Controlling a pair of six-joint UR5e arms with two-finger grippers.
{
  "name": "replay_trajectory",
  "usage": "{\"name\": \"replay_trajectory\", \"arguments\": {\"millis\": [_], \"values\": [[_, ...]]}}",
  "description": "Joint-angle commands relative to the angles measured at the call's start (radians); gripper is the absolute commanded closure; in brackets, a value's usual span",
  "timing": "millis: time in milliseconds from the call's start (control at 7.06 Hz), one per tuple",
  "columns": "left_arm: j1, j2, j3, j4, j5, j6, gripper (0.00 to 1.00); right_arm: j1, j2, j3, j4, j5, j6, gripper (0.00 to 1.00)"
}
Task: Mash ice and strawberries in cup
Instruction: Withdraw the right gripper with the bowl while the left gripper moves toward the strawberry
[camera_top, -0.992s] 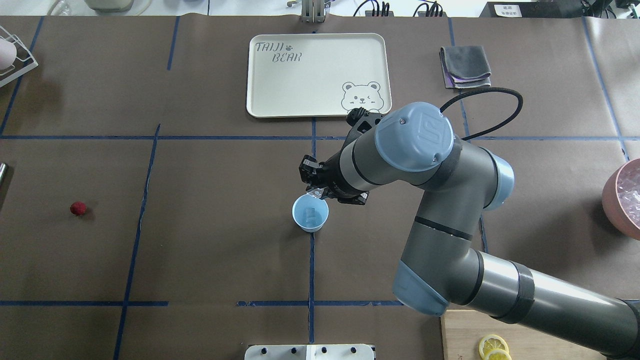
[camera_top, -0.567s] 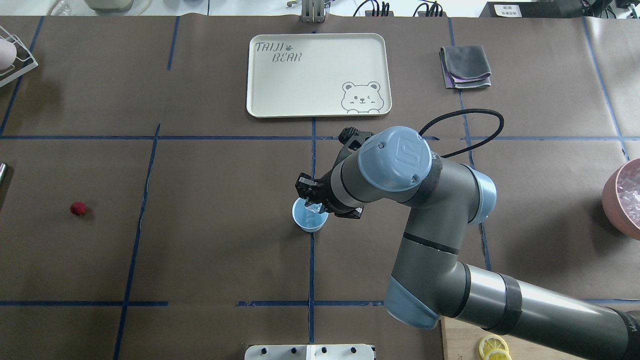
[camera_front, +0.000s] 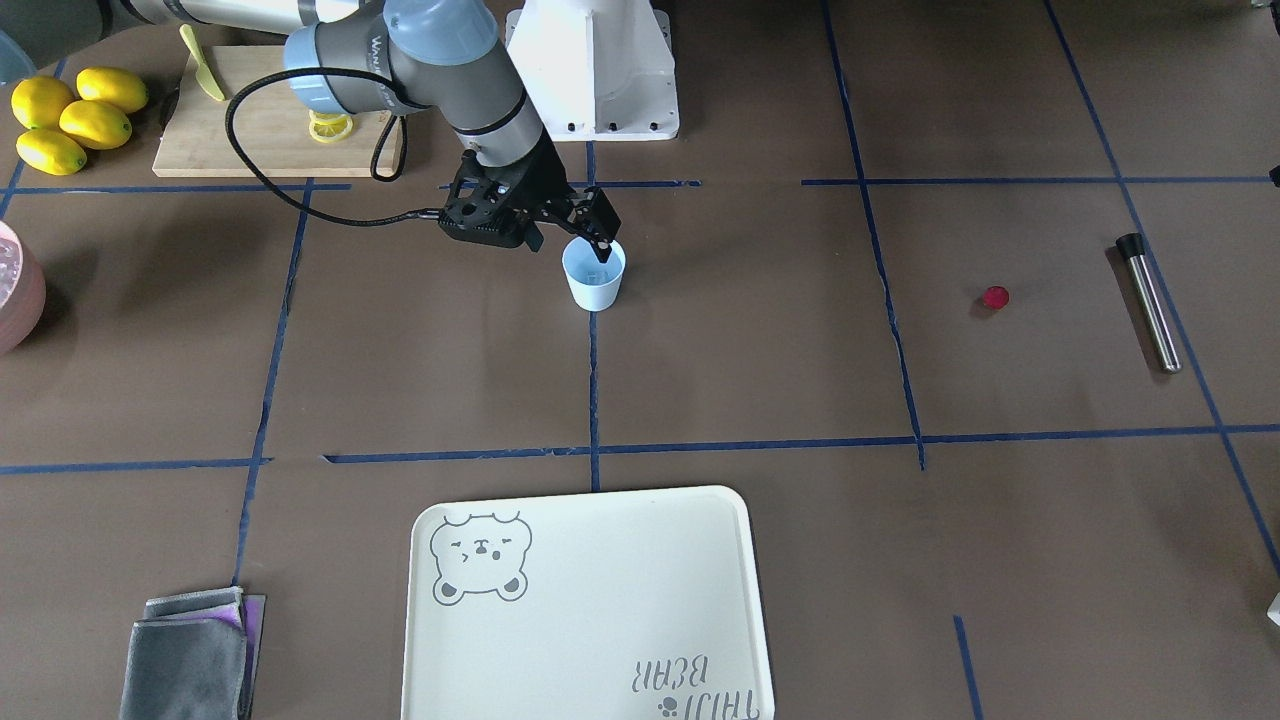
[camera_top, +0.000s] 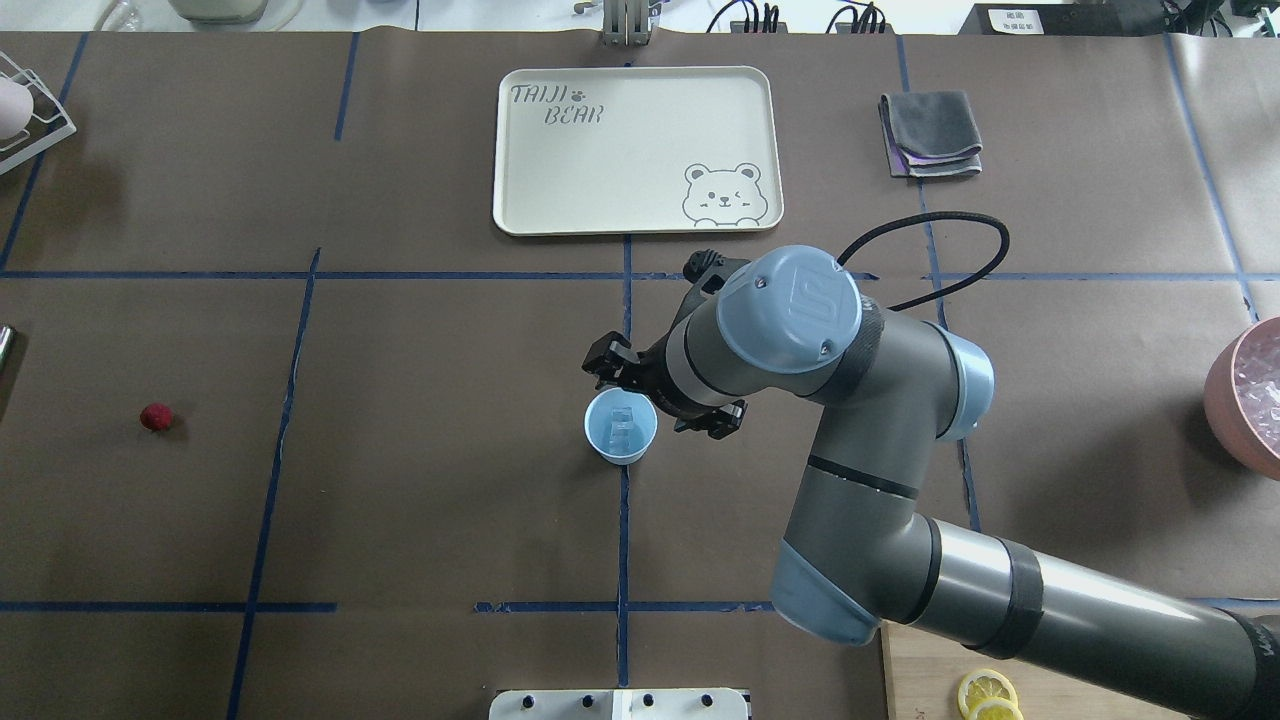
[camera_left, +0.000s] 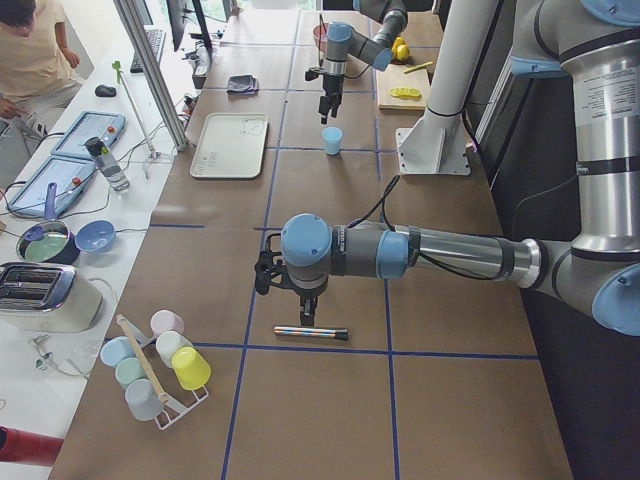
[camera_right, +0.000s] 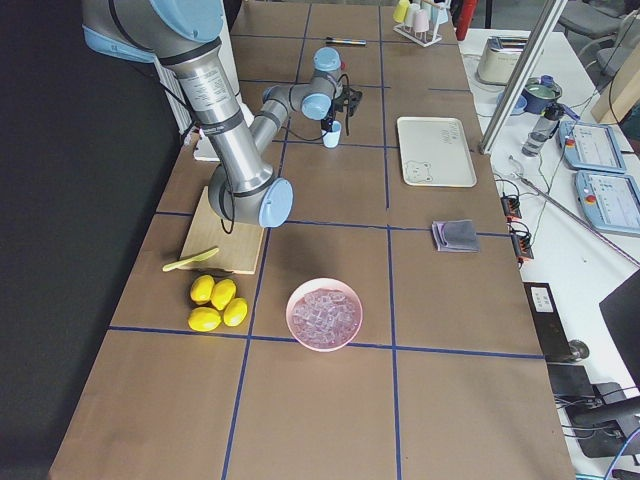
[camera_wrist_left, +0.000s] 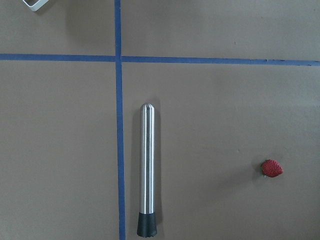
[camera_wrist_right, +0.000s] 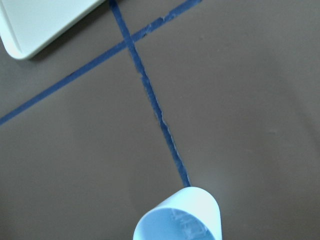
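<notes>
The pale-blue cup (camera_top: 620, 443) stands upright at the table's middle, with clear ice (camera_top: 622, 425) inside it. It also shows in the right wrist view (camera_wrist_right: 150, 227) with the ice (camera_wrist_right: 187, 222). My right gripper (camera_front: 570, 242) hangs just above the cup's far rim, jaws open and empty, one fingertip (camera_front: 602, 246) over the mouth. The strawberry (camera_top: 156, 417) lies alone far to the left. In the left wrist view it (camera_wrist_left: 271, 168) lies right of a steel muddler (camera_wrist_left: 147, 167). My left gripper (camera_left: 308, 308) hovers over the muddler; I cannot tell whether it is open or shut.
A pink bowl of ice (camera_top: 1250, 395) sits at the right edge. A cream tray (camera_top: 560, 200) and a folded grey cloth (camera_top: 930, 133) lie at the back. Lemons (camera_front: 70, 120) and a cutting board (camera_front: 250, 130) are by the right arm's base.
My right gripper held an ice piece above the cup, dipped into the cup's mouth, then opened its jaws. More ice now lies in the cup.
</notes>
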Motion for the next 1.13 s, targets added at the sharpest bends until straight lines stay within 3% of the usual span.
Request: {"name": "replay_trajectory", "arguments": {"millis": [0,142,425,709,850,992], "values": [[0.096,-0.008,-0.001,-0.051,0.003,-0.037,0.00,0.138,-0.138,0.138,-0.065,0.102,-0.079,0.01],[0.144,-0.008,-0.001,-0.175,0.004,-0.189,0.00,0.206,-0.242,0.183,-0.061,0.162,-0.213,0.01],[0.366,-0.004,0.002,-0.452,0.062,-0.530,0.00,0.321,-0.360,0.200,-0.053,0.238,-0.416,0.01],[0.596,-0.052,0.005,-0.490,0.259,-0.815,0.00,0.366,-0.405,0.196,-0.053,0.247,-0.530,0.01],[0.720,-0.065,0.005,-0.499,0.411,-0.905,0.00,0.366,-0.404,0.196,-0.053,0.247,-0.530,0.01],[0.776,-0.074,0.026,-0.528,0.480,-0.930,0.00,0.366,-0.404,0.196,-0.053,0.247,-0.530,0.01]]}}
